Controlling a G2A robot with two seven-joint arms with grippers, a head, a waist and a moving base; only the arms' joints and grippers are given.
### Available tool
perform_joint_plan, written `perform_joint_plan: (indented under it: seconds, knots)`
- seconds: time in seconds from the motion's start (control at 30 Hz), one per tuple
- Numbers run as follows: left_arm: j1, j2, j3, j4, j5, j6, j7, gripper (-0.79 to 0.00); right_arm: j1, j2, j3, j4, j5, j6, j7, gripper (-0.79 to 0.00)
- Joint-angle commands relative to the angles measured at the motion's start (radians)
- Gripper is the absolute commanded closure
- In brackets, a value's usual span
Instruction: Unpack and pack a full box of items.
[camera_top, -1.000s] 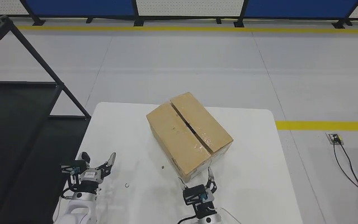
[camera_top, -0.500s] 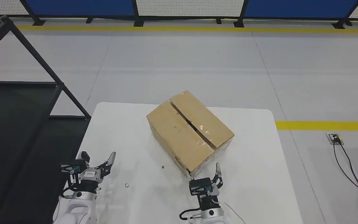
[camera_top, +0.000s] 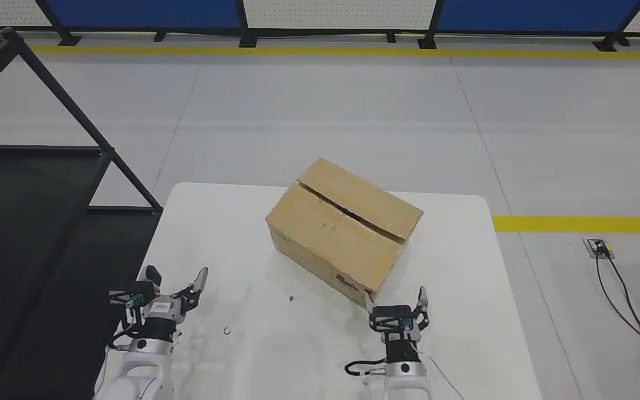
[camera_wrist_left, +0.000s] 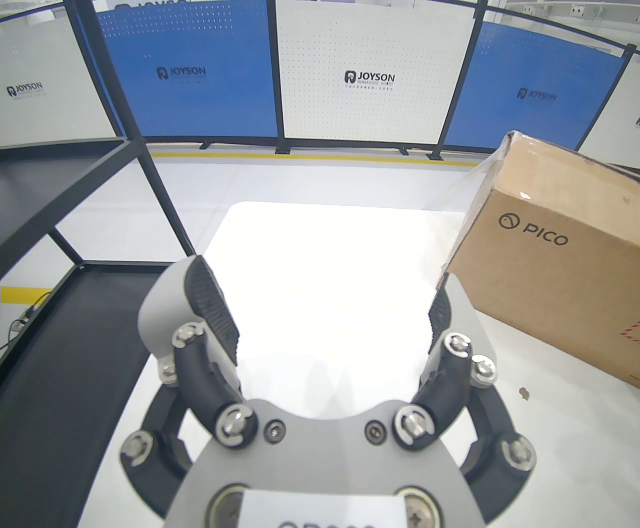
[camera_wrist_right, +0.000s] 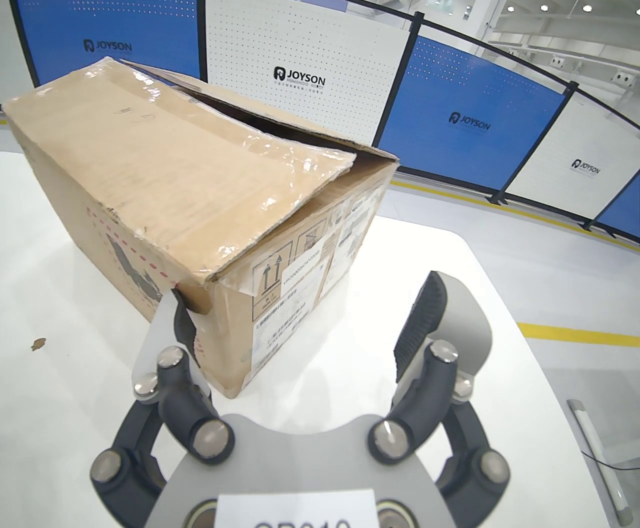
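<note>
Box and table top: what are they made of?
Box: brown cardboard, matte, with ragged flap edges and glossy clear tape on top. Table: smooth white top with a slight sheen; perhaps laminate or painted board, cannot tell which.

The top view looks down on the box (camera_top: 340, 235) from high above, while both wrist views face it low across the bench (camera_top: 230, 220), the right one nearer.
</note>
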Motion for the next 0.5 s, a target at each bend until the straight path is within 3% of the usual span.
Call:
perform_joint_plan:
  seconds: [0.0,0.17,0.37,0.47]
  knots:
    - [0.001,0.0,0.0,0.0,0.0,0.0,0.0,-0.785,-0.004,0.001,0.021,-0.007,0.005,-0.016,0.005,-0.785]
    - [0.002,-0.002,0.003,-0.002,0.005,0.001,0.001,-0.785,-0.028,0.009,0.079,-0.051,0.047,-0.116,0.036,-0.785]
    - [0.002,-0.004,0.007,0.0,0.005,0.007,0.0,-0.785,-0.135,0.05,0.204,-0.212,0.136,-0.57,-0.017,-0.785]
    - [0.001,-0.004,0.01,0.002,0.009,0.007,0.001,-0.785,-0.135,0.05,0.204,-0.212,0.136,-0.57,-0.017,-0.785]
